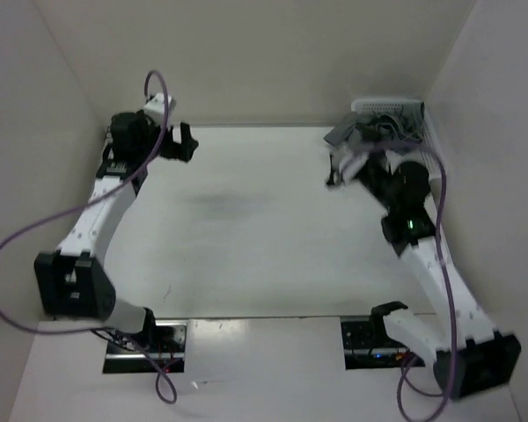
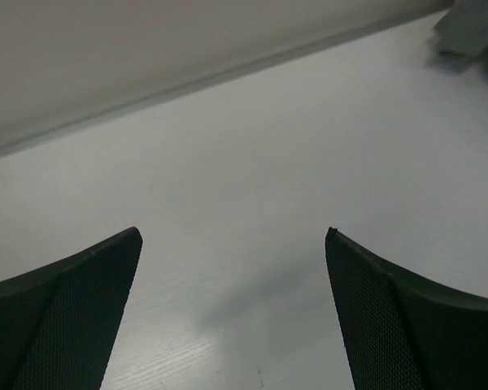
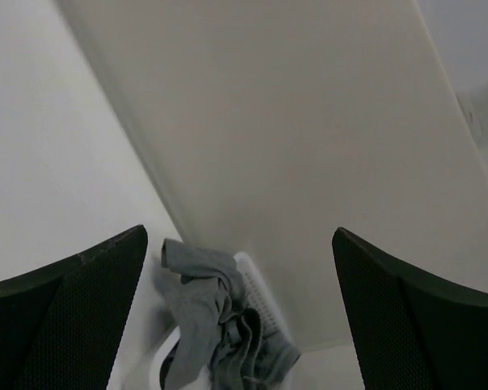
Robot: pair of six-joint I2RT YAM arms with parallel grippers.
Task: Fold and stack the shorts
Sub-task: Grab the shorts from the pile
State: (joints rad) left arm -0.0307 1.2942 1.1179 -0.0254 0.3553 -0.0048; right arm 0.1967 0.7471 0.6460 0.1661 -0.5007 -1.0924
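Observation:
The grey shorts (image 1: pixel 356 132) lie crumpled in and over the left rim of a white mesh basket (image 1: pixel 396 109) in the far right corner. My right gripper (image 1: pixel 339 171) hovers just in front of the basket, open and empty. In the right wrist view the shorts (image 3: pixel 215 313) hang bunched over the basket rim (image 3: pixel 256 286), beyond and below my open right gripper (image 3: pixel 240 236). My left gripper (image 1: pixel 187 141) is at the far left of the table, open and empty. In the left wrist view my left gripper (image 2: pixel 233 234) is over bare table, and a grey edge of the shorts (image 2: pixel 472 24) shows at the top right.
White walls close the table in at the back, left and right. The white table (image 1: pixel 246 229) stretches between the two arms. Purple cables loop off both arms. Two dark openings sit at the near edge by the arm bases.

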